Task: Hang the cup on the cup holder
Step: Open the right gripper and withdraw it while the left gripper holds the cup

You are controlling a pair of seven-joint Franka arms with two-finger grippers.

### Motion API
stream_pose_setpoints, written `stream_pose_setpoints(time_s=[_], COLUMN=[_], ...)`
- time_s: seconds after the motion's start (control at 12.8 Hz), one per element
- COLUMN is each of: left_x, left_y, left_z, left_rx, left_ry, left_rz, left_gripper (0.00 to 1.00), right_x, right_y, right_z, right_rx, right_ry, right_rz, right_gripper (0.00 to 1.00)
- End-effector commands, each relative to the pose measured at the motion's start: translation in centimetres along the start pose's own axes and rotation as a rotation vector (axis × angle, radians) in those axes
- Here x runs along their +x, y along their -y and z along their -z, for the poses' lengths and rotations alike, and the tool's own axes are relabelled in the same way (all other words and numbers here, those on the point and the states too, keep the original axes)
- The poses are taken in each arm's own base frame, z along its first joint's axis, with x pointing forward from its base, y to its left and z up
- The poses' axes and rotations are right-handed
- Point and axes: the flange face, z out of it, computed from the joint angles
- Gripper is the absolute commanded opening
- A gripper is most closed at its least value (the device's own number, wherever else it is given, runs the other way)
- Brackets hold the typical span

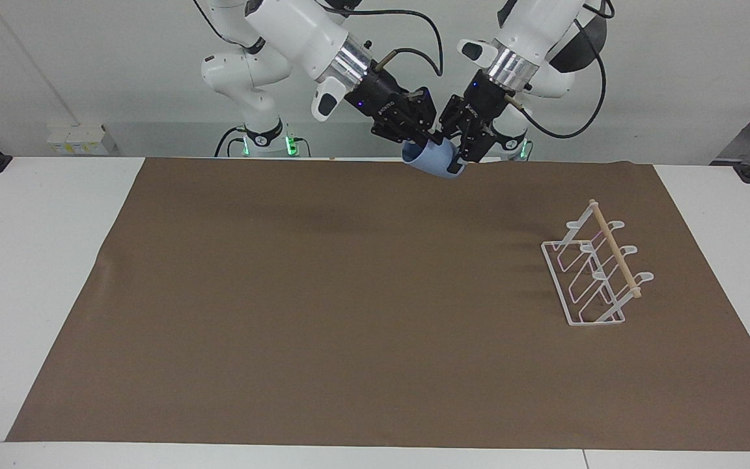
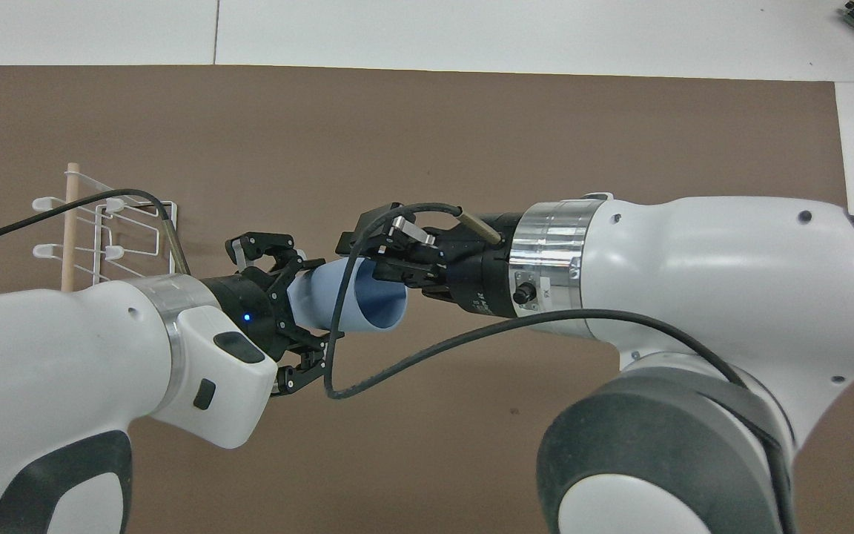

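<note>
The light-blue cup [image 1: 431, 159] is held in the air on its side over the edge of the brown mat nearest the robots. It also shows in the overhead view [image 2: 338, 297]. My left gripper [image 1: 456, 153] is shut on the cup's base end, as the overhead view [image 2: 295, 293] also shows. My right gripper [image 1: 428, 133] is at the cup's rim, at its open mouth [image 2: 379, 256]. The white wire cup holder [image 1: 593, 273] with its wooden rod stands on the mat toward the left arm's end of the table [image 2: 101, 230], with nothing on it.
A brown mat [image 1: 349, 312] covers most of the white table [image 1: 36, 260]. Black cables [image 2: 412, 356] loop from both wrists near the cup.
</note>
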Motion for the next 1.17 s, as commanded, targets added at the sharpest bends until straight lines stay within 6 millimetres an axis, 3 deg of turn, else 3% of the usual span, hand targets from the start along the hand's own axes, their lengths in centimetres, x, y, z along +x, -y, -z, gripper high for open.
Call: stream_pose_setpoints(time_s=[0.0,0.39,0.78,0.94,1.09], left_x=[-1.2,-5.3,-7.6,-9.3,-10.6], left_y=[-0.3,1.3,3.5,6.0,7.3], left_z=[0.2,1.1,1.6,0.5,-0.9], left_rx=[0.019,0.048,0.195,0.229,0.234], left_ry=[0.119,0.430,0.746,0.898,1.057], left_rz=[-0.058,-0.128,-0.279,-0.323,-0.373], left_gripper=[0.00,0.00,0.00,0.00,0.00], right_x=[1.6,4.7,4.9,5.8,6.4], right_y=[-0.9,-5.1,-5.2,-5.9,-6.4], right_z=[1.1,4.5,9.7,12.6,15.5], right_rx=[-0.019,-0.179,-0.491,-0.601,-0.713], right_ry=[0.006,0.098,0.159,0.178,0.168], right_rz=[0.121,0.505,0.752,0.828,0.835], right_gripper=[0.50,0.51,0.51,0.51,0.52])
